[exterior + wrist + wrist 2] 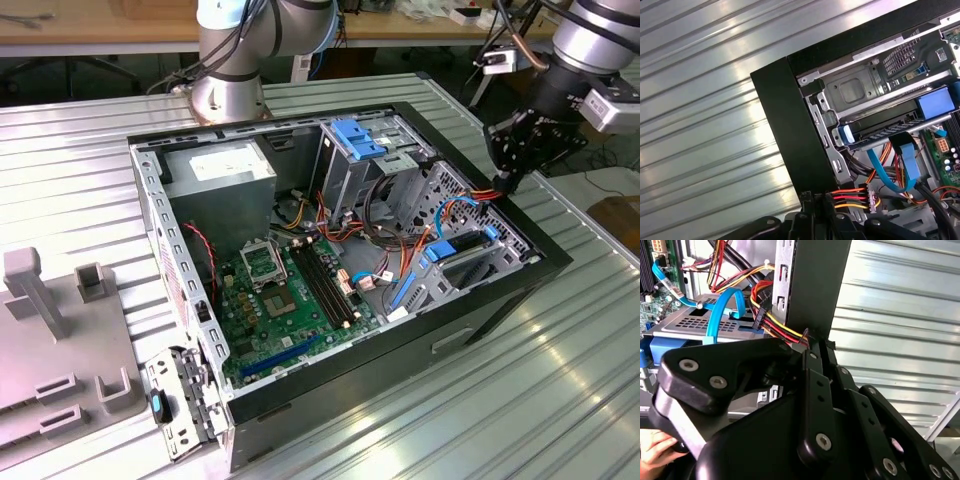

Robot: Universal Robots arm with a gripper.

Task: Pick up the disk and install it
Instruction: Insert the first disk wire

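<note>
The disk (468, 252) is a dark slab in a bright blue frame. It lies flat in the drive bay at the open computer case's corner on the exterior view's right, and the first wrist view shows the disk (885, 131) under a looping blue data cable (890, 175). My gripper (503, 183) hangs at the case's rim just beyond that bay. In both wrist views the gripper (812, 340) (815, 196) is shut on the red, orange and yellow wires of a power cable (847, 196) with a black plug.
The case (300, 430) lies open on a ribbed metal table (520, 400), showing the motherboard (290, 300), a silver power supply (225, 170) and a light-blue bracket (360, 138) on the upper cage. A grey fixture (40, 300) stands at the exterior view's left. A person's hand (655, 450) is at the second wrist view's lower left edge.
</note>
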